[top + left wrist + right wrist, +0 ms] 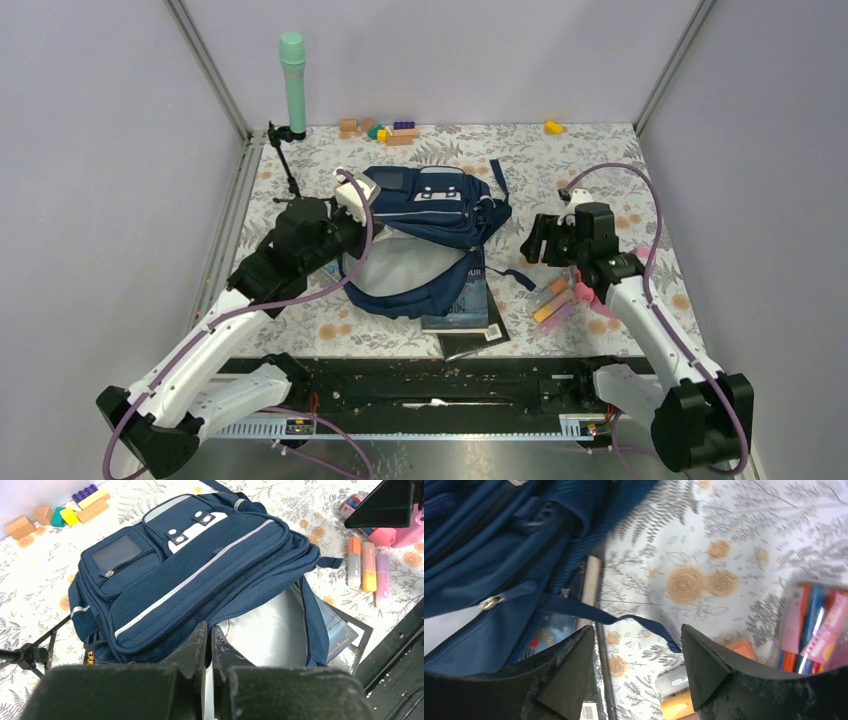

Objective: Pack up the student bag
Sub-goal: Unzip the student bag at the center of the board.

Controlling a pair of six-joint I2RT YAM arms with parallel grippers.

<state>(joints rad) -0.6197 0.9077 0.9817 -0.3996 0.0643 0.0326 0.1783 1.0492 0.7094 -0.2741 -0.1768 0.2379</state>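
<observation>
Holding open the student bag [440, 205] matters: left tool [210, 630] pinched shut at its rim, right tool [636, 630] agape, empty.

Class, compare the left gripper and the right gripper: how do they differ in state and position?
The left gripper has its fingers pressed almost together; the right gripper stands wide open. The left gripper sits at the open edge of the bag; the right gripper hangs beside the bag, over the flowered table and a loose strap. Whether the left gripper pinches fabric is unclear. Both have two dark fingers.
</observation>
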